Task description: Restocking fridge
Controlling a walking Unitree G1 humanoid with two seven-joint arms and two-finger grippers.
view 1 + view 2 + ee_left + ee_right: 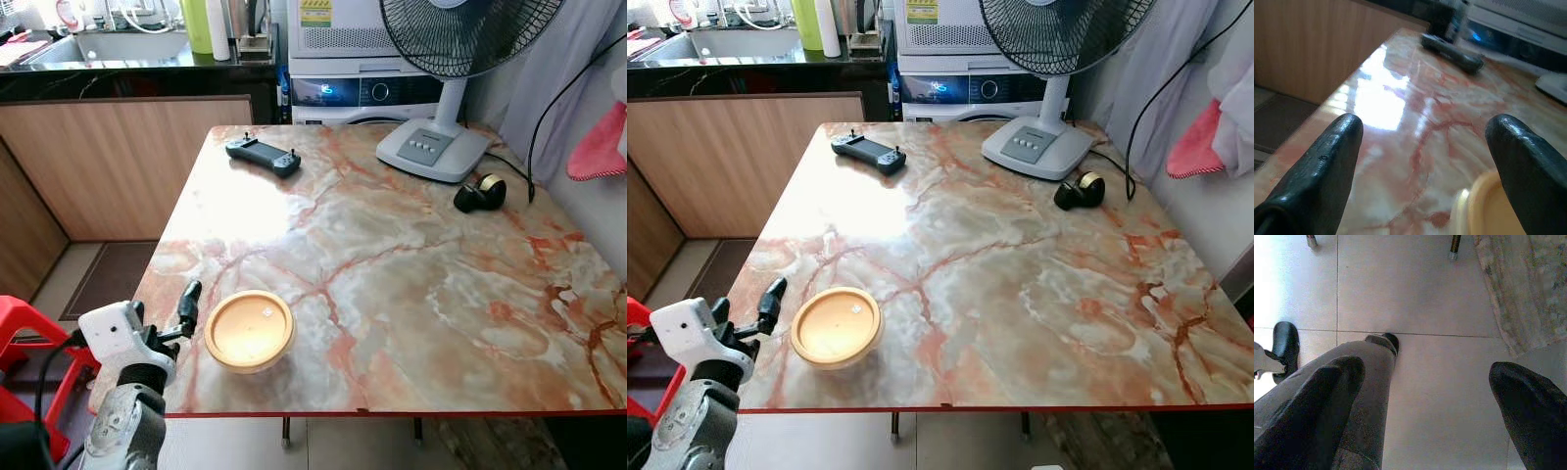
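left hand (186,311) open beside bowl (249,330)

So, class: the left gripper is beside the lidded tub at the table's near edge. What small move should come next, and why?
Probably shift the left gripper sideways toward the tub until its open fingers straddle it: the tub sits just off one finger and is not yet between them.

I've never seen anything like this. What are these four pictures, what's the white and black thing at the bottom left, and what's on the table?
Two pictures come from cameras in a walking robot's head, two from its wrists. The white and black thing is its left gripper, two black fingers held open beside a round lidded container near the marble table's front edge, holding nothing. Further back lie a game controller, a fan's base and a tape dispenser. The right gripper hangs open over the floor tiles.
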